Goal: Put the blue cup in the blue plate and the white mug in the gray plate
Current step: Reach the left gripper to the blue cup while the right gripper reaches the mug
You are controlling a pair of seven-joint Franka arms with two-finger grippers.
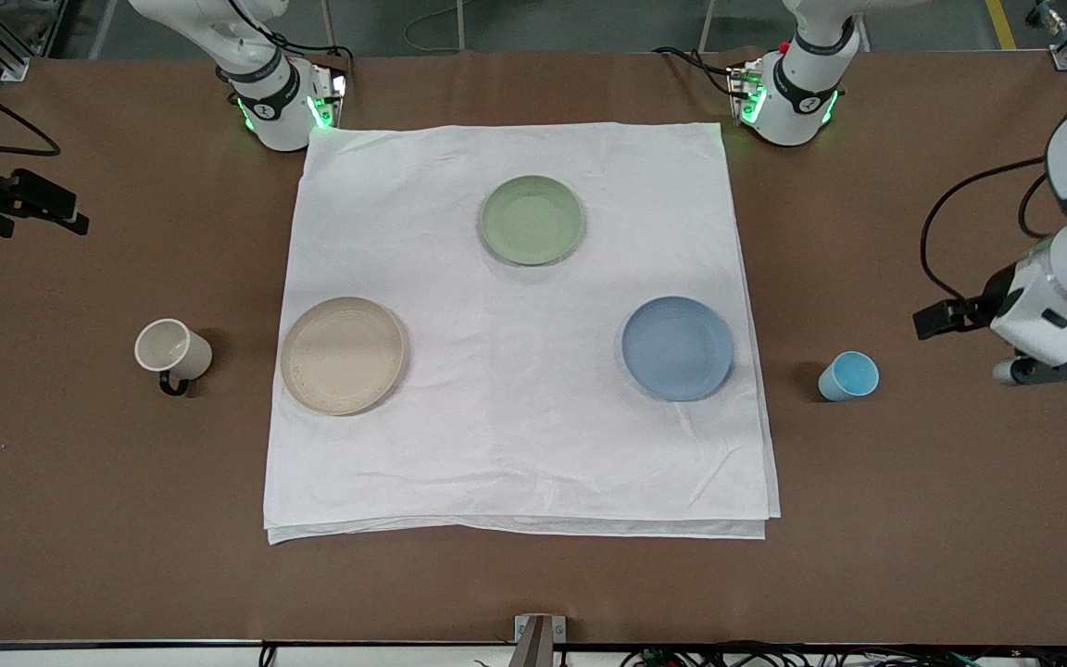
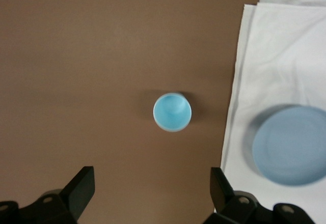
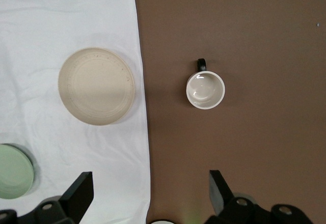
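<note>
The blue cup [image 1: 848,375] stands upright on the bare brown table, off the cloth toward the left arm's end; it also shows in the left wrist view [image 2: 172,112]. The blue plate [image 1: 677,347] [image 2: 293,145] lies empty on the cloth beside it. The white mug [image 1: 172,350] [image 3: 205,89] stands upright off the cloth toward the right arm's end, beside the empty gray plate [image 1: 342,355] [image 3: 97,86]. My left gripper [image 1: 1057,371] [image 2: 151,193] is open and empty, up over the bare table beside the cup. My right gripper [image 3: 147,198] is open and empty, high over the cloth's edge.
A pale green plate [image 1: 532,220] [image 3: 12,170] lies empty on the white cloth [image 1: 515,445], nearer the robot bases. The cloth covers the table's middle; brown table [image 1: 80,482] lies around it. The right arm's hand is mostly outside the front view.
</note>
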